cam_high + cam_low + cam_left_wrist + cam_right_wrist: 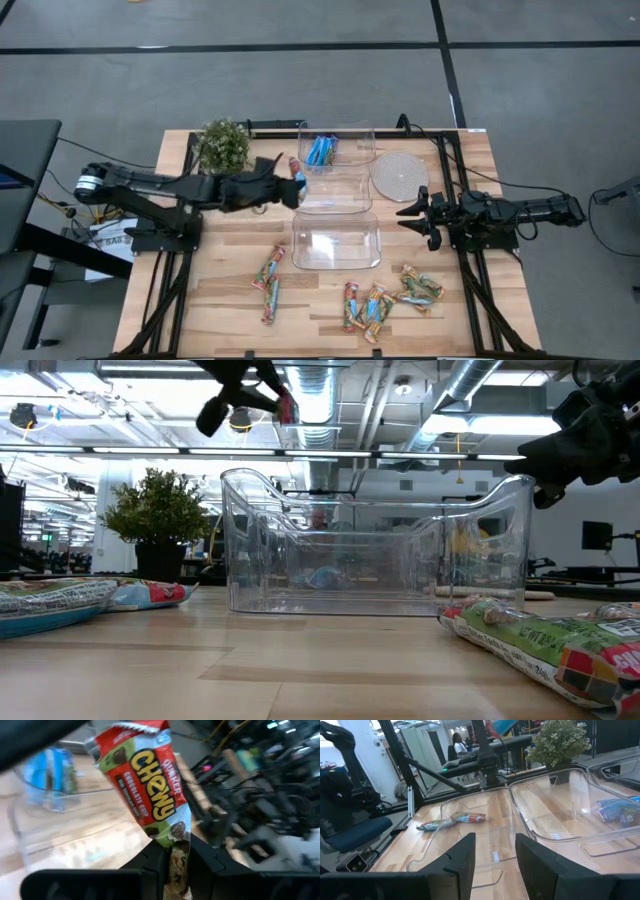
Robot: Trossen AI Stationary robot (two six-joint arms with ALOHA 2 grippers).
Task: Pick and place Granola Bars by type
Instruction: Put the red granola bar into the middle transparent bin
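My left gripper (291, 186) hangs by the left wall of the middle clear tub, shut on a red-green granola bar (142, 785); the low view shows that bar (287, 405) high above the table. Blue bars (320, 150) lie in the far tub. The near tub (336, 262) holds nothing. Red-green bars (270, 268) lie flat left of the near tub. Several mixed bars (375, 306) and tan-orange ones (418, 289) lie to its near right. My right gripper (412, 211) is open, in the air right of the tubs. My left gripper pinches the red-green bar by one end of its wrapper (175, 855) between the two fingers (155, 862). The fingers come roughly level from the table's left. The bar is lifted clear, and its free end (130, 735) sticks out past the fingertips.
A potted plant (222, 146) stands at the far left, close behind my left arm. A round woven mat (397, 176) lies right of the far tub, just beyond my right gripper. Bare wood lies along the near edge (310, 335).
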